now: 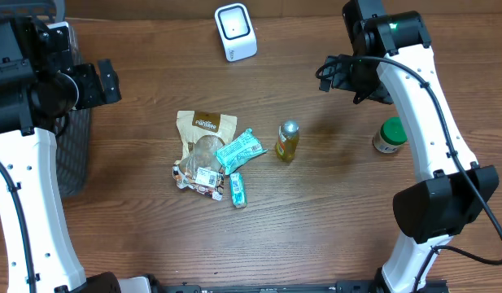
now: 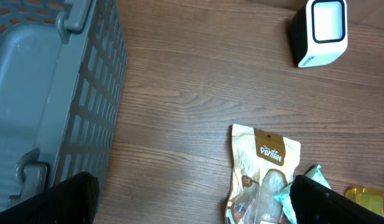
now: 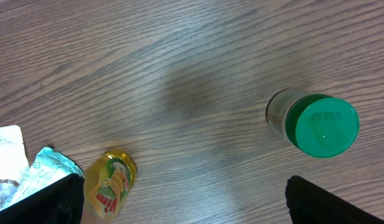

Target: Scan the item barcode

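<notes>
While left hand (image 2: 192, 208) and right hand (image 3: 182, 208) gape, packets (image 1: 210, 155) apparently overlap.

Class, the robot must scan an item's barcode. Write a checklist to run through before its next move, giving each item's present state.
1. Left end effector open and empty: ok.
2. Right end effector open and empty: ok.
3. Scanner unobstructed: ok.
4. Bottle upright: ok.
5. Snack packets lying separately: not ok, they overlap.
6. Any barcode facing up: ok.
</notes>
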